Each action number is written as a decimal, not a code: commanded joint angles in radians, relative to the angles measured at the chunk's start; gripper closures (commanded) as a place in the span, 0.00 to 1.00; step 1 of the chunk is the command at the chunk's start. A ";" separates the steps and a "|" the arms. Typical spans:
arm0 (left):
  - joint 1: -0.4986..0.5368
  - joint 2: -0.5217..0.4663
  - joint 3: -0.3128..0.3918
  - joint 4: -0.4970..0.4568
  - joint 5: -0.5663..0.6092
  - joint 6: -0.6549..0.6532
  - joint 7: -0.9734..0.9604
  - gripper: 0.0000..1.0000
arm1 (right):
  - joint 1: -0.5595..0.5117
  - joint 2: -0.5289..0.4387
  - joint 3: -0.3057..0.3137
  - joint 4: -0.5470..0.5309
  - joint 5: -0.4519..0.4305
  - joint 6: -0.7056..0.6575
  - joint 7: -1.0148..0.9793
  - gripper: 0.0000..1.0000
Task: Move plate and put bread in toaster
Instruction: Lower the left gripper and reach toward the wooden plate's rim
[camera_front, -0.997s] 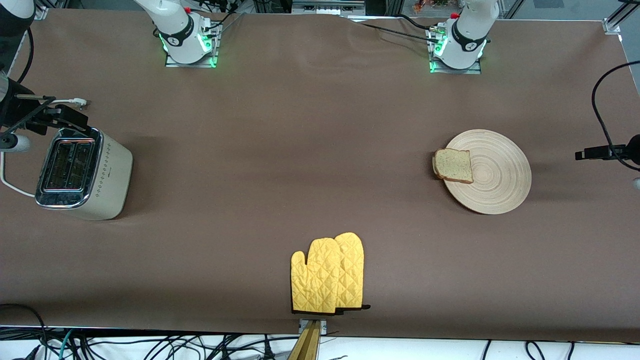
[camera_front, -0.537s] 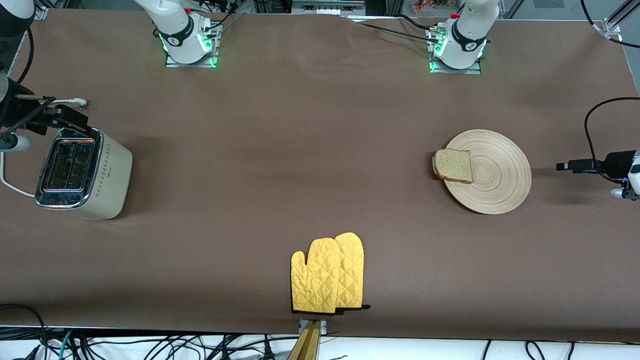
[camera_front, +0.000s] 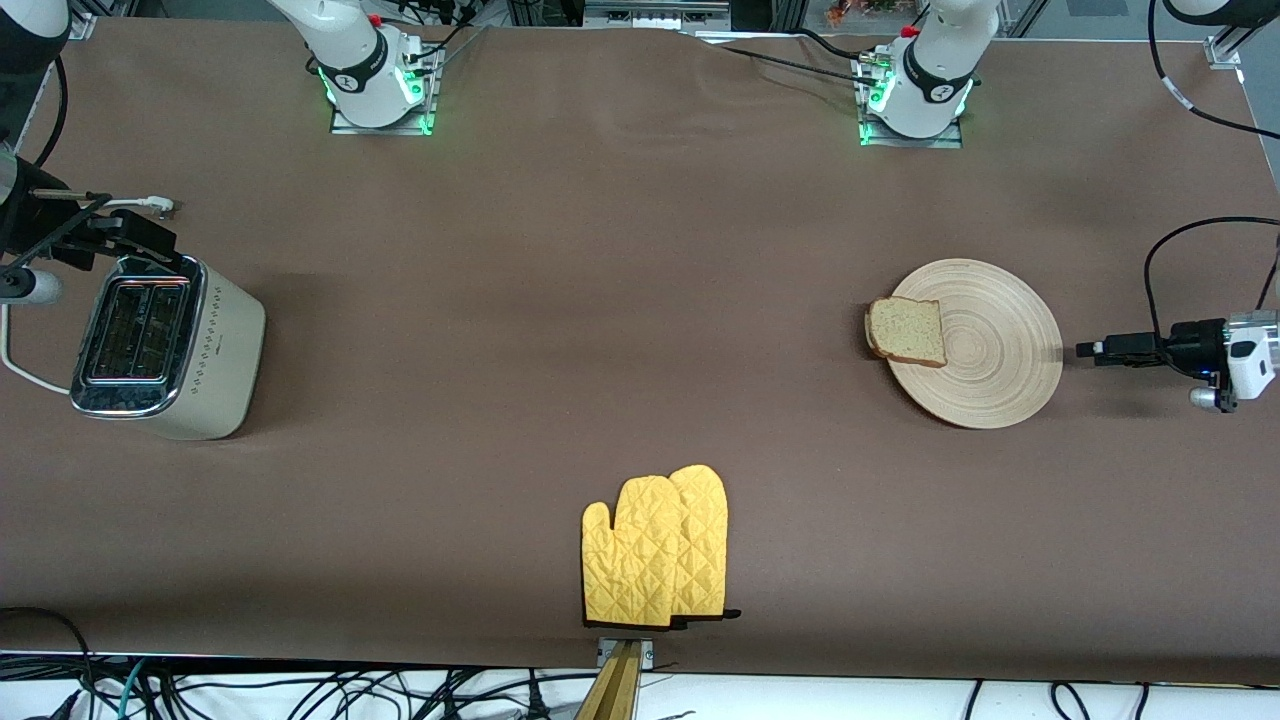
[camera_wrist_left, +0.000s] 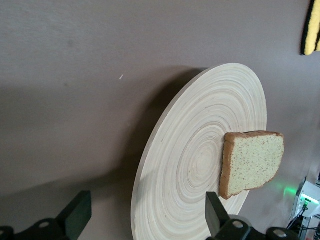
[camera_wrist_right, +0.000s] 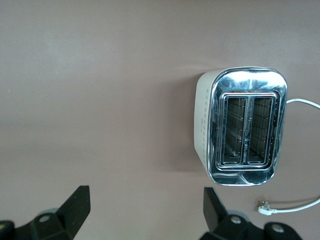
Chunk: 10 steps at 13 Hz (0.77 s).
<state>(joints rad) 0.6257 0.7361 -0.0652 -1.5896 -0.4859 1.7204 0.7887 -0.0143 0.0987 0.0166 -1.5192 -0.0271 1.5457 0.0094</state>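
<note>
Front view first, and we take things from biggest to smallest. We see a brown tabletop (camera_front: 620, 330) with the toaster (camera_front: 165, 345) at the right arm's end, its two slots facing up and a white cord (camera_front: 20, 375) trailing off it. At the left arm's end lies the wooden plate (camera_front: 990, 350), with the slice of bread (camera_front: 907, 331) resting on the plate's edge toward the middle of the tabletop and slightly overhanging it. A pair of yellow oven mitts (camera_front: 655, 548) sits nearer the front camera, about midway between the two ends.

The left hand (camera_front: 1090, 351) is low beside the plate, just off the rim away from the bread, fingers spread wide and holding nothing. The right hand (camera_wrist_right: 145, 205) hangs over the tabletop beside the toaster, also wide open and empty; that arm seems to be waiting.

We judge the plate stiff and fairly light, but smooth, so it may slide when pushed; its thin rim nearest the left hand looks like the place to pinch. The bread (soft and easily crushed) wants a gentle hold across its flat faces near the crust, kept on edge for the slot.

We can read no writing; a small dark mark on the toaster's side, beside its dotted pattern, is too small to make out.
</note>
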 joint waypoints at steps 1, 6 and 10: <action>0.017 0.034 -0.004 0.022 -0.034 -0.022 0.079 0.00 | -0.006 0.007 0.005 0.020 0.013 -0.004 0.007 0.00; 0.063 0.055 -0.004 0.022 -0.094 -0.139 0.181 0.00 | -0.007 0.009 0.005 0.020 0.013 -0.004 0.007 0.00; 0.080 0.075 -0.002 0.022 -0.117 -0.148 0.264 0.00 | -0.007 0.010 0.005 0.020 0.015 -0.006 0.007 0.00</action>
<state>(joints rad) 0.6900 0.7952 -0.0649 -1.5887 -0.5728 1.5964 1.0052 -0.0142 0.0988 0.0167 -1.5192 -0.0271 1.5457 0.0094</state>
